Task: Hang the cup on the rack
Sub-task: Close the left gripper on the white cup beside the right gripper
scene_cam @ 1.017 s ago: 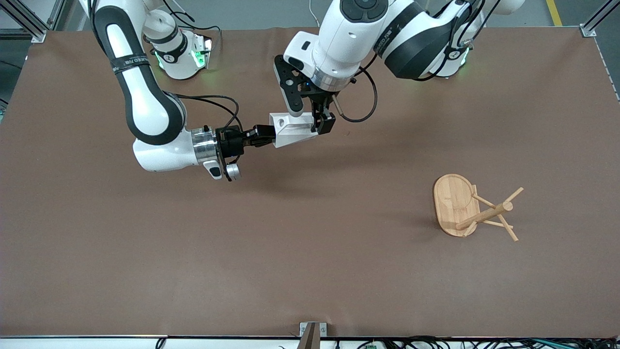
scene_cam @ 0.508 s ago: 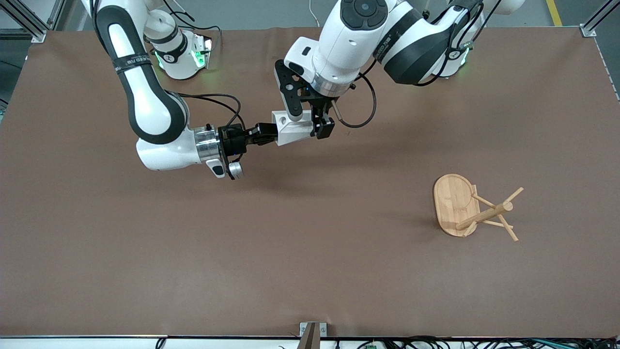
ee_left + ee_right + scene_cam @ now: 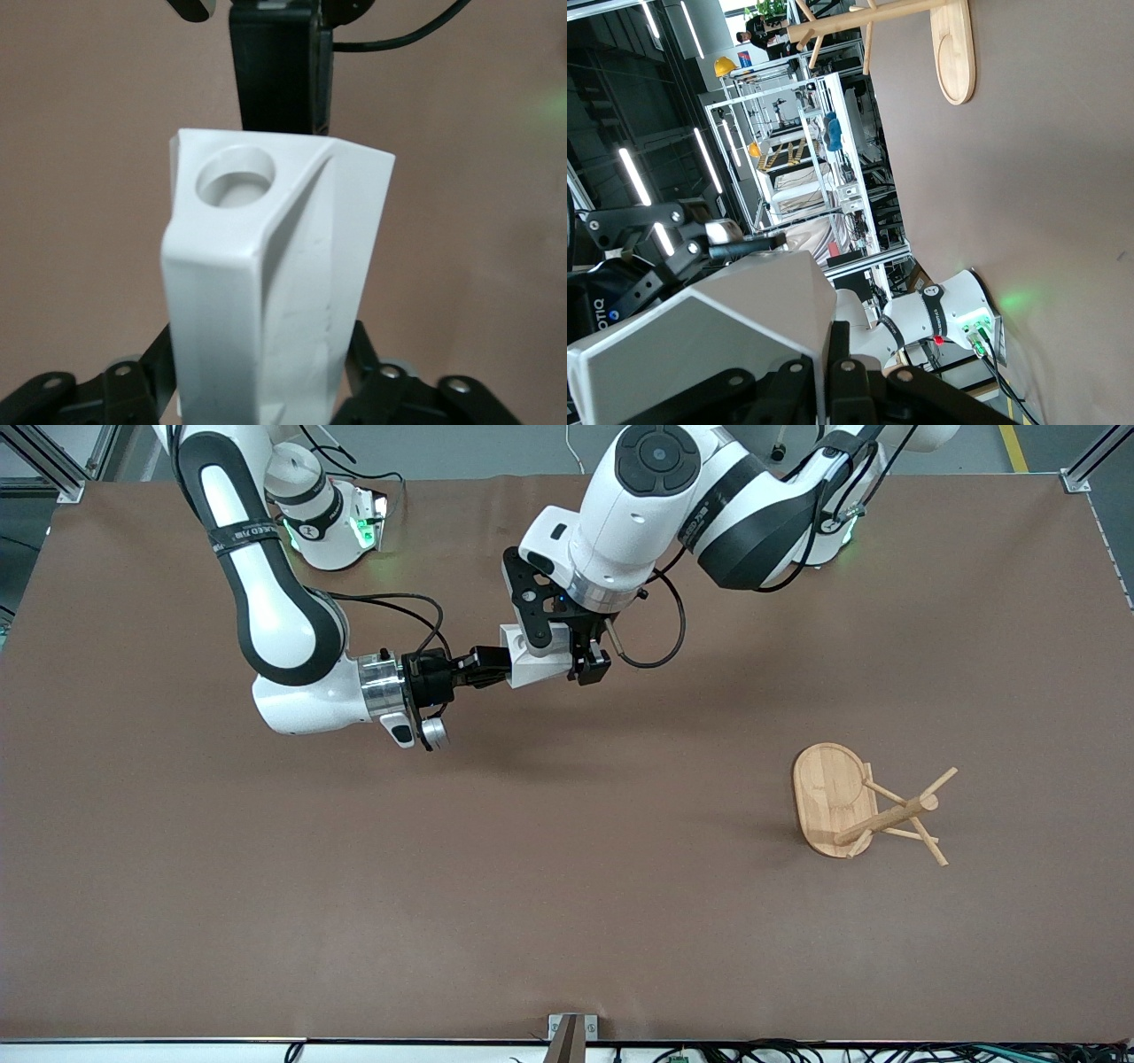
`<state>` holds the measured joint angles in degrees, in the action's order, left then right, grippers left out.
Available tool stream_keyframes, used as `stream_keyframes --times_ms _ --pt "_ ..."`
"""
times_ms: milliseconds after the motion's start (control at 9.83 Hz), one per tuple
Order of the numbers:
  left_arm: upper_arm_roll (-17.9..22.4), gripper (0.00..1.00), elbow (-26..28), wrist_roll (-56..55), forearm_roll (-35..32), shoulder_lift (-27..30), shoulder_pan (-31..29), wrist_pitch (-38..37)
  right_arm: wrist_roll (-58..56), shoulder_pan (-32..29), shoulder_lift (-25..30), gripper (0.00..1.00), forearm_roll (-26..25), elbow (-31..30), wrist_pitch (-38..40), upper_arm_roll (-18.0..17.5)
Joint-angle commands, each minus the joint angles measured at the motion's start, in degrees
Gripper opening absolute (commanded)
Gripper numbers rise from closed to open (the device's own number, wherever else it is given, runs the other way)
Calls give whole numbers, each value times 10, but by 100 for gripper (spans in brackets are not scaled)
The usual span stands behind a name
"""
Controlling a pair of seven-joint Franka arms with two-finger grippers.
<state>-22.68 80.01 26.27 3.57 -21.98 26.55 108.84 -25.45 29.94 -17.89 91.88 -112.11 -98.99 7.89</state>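
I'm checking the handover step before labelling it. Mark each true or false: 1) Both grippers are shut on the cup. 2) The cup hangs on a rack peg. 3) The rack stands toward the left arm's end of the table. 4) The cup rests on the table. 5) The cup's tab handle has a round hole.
1) True: the right gripper and the left gripper both clamp the cup.
2) False: the rack carries nothing; the cup is in the grippers.
3) True.
4) False: it is held above the table.
5) True, seen in the left wrist view.
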Motion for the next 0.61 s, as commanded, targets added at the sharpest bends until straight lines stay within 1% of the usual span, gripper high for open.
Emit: stream_keyframes --times_ms 0,102,305,407,508 --pt "-1 18 2 -1 -14 -17 3 5 -4 4 22 0 17 -17 1 1" --pt "0 14 2 -2 -13 -17 3 5 -4 4 22 0 17 -17 1 1" --pt "0 10 1 -2 -12 -16 3 5 -4 4 22 1 17 -17 1 1" --pt "0 10 1 -1 -13 -14 2 5 3 4 22 9 17 -16 2 1" --pt "0 10 1 0 -13 -12 -1 4 4 4 24 99 17 -17 3 2"
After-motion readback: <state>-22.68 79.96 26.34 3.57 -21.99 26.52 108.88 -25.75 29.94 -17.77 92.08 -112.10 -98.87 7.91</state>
